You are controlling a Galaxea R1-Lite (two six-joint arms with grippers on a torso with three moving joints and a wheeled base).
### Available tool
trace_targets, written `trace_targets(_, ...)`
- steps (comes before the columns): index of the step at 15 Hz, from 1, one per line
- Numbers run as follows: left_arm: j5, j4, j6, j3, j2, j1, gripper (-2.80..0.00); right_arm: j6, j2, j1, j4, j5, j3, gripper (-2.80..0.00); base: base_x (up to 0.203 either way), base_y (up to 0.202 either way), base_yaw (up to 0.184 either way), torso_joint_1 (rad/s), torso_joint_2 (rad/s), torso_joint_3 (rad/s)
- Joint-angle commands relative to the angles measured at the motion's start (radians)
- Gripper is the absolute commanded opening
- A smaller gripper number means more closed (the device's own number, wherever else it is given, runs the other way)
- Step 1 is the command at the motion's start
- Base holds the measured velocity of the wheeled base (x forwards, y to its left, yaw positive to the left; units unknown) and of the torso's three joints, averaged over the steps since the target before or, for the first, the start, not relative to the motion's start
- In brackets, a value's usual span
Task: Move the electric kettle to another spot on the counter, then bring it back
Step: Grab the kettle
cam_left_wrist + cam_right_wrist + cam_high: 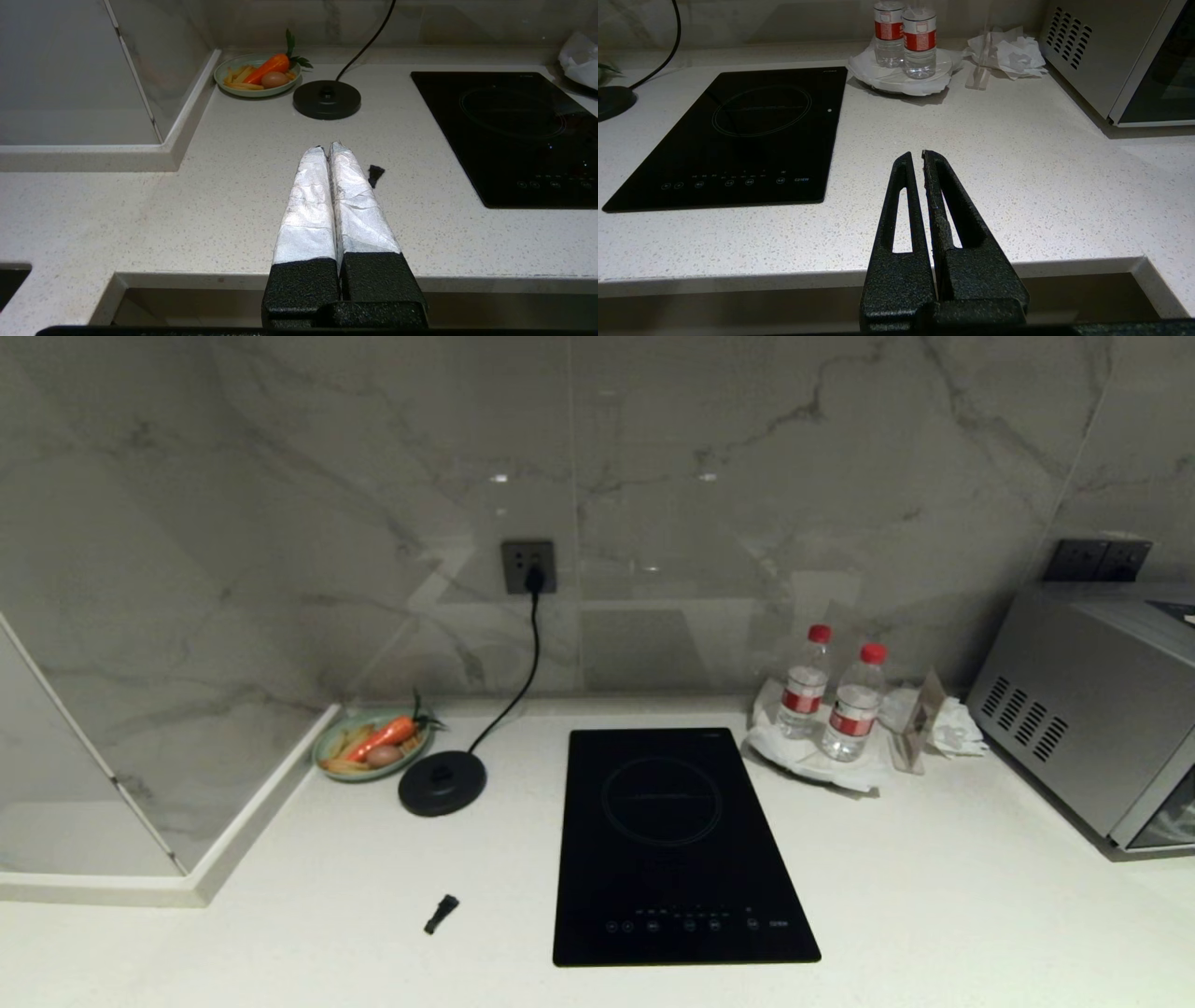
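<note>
Holding the left gripper (327, 147) low at the front edge of the broad white speckled stone counter (934, 877), pointing level toward the back wall, its two foil-wrapped fingers (306, 200) pressed together on nothing. Holding the right gripper (915, 156) in the same pose further right, its bare black slotted fingers also pressed together and empty. Showing neither arm in the head view.

Reading only "C21EW" in small pale letters beside the touch keys of the flat black glass induction hob (672, 849). Seeing red and white labels on the two clear plastic water bottles with red caps (829, 695), but failing to make out their print.

Finding the black glossy electric kettle in none of the three views. Seeing the flat round black base disc (442, 782) with nothing on it, left of the hob, its black cord (523, 663) going up to the grey wall socket (528, 566). Failing to identify the small black piece (441, 914) lying near the front. Seeing the silver box-shaped oven (1092, 709) cut off at the right edge.
</note>
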Motion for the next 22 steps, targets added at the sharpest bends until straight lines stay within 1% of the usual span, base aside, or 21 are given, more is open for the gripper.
trace_targets(1,0.0,-0.001,0.0,0.0,-0.001,-0.001,-2.8,0.0,0.0,0.0,0.0,0.0,0.0,-2.8,0.0,0.0,0.0,0.0,0.0,0.0)
trace_targets(5,0.0,-0.001,0.0,0.0,-0.001,0.001,-2.8,0.001,0.0,0.0,0.0,0.0,0.0,-2.8,-0.002,0.002,0.022,-0.001,0.0,0.0)
trace_targets(22,0.0,-0.001,0.0,0.0,0.0,0.001,-2.8,0.001,0.0,0.0,0.0,0.0,0.0,-2.8,-0.001,-0.008,0.174,0.001,0.0,0.005)
